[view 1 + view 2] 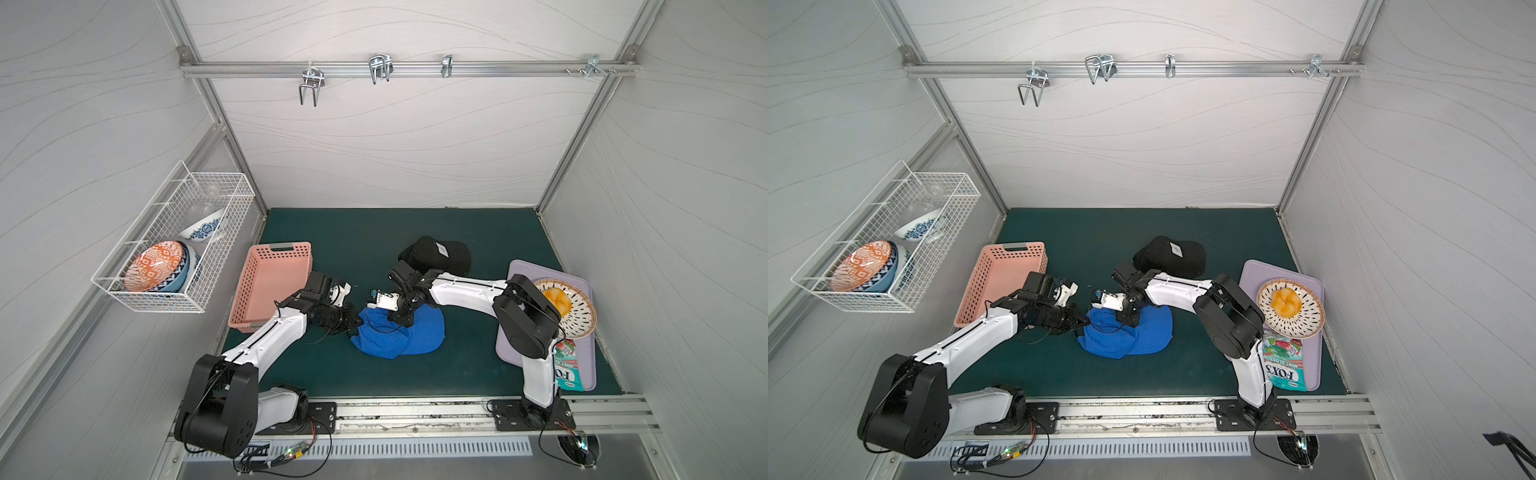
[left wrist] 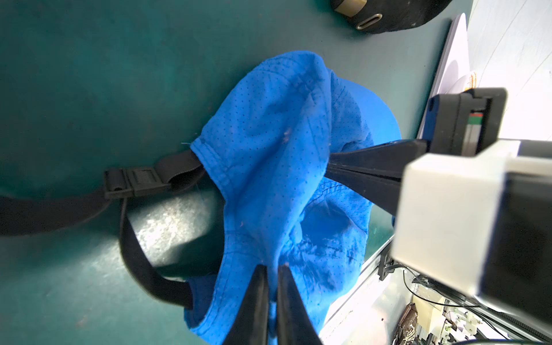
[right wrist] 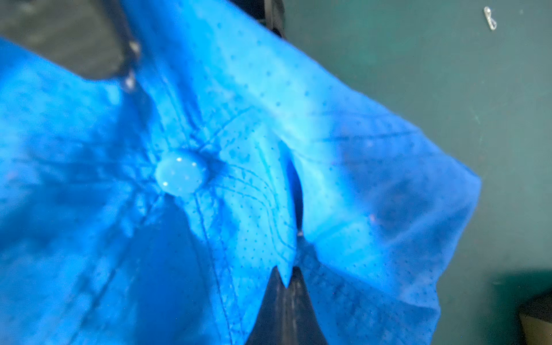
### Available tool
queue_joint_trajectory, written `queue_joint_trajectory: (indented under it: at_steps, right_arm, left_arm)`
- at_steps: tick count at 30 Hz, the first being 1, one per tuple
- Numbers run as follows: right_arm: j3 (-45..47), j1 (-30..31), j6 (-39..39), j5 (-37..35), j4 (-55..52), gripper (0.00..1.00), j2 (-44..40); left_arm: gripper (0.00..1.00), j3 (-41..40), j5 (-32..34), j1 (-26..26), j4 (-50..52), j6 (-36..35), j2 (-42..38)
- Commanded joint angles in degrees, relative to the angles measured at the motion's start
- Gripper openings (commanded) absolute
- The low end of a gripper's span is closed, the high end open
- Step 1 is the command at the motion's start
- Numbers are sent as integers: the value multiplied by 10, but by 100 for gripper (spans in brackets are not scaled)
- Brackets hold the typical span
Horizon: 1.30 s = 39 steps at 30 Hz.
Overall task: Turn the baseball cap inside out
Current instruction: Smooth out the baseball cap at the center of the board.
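**A:** Where does the cap sit, and have you got hold of it?

**B:** Your blue baseball cap (image 1: 401, 337) lies crumpled on the green mat (image 1: 478, 241), toward the front and middle, between your two arms. In the left wrist view its black strap (image 2: 131, 180) trails out over the mat, with the buckle done up.

**A:** And the left side?

**B:** Your left gripper (image 2: 271, 270) has its jaws almost together, with only a thin layer of the cap's rim cloth pinched between them.

**A:** The right?

**B:** Your right gripper (image 3: 286, 283) is closed tight. A pointed fold of crown cloth is caught between its tips, close to the top button (image 3: 180, 173). The cloth bunches up around that pinch.

**A:** What's around it?

**B:** A black cap (image 1: 436, 255) rests farther back on the mat, apart from the blue one. The pink basket (image 1: 286, 251) stands beside your left arm. A lavender tray (image 1: 1313, 361) lies beyond your right arm and carries a plate (image 1: 582, 328).
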<state>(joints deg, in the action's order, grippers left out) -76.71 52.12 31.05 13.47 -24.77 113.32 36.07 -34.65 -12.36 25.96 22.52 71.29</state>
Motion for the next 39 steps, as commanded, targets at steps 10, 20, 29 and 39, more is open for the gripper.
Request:
queue_joint_trajectory:
  at_steps: [10,20,29,39]
  right_arm:
    - [67,-77,-120,170,35,0,-117]
    - [70,-126,-173,300,-13,0,-147]
    - [81,-167,-230,327,9,0,-151]
    - [81,-165,-257,265,16,0,-127]
  left_arm:
    - [8,10,4,4,4,-17,-20]
    - [0,8,-4,3,-10,-18,-30]
    - [21,15,44,4,10,-25,-51]
    - [77,19,70,0,13,-77,-196]
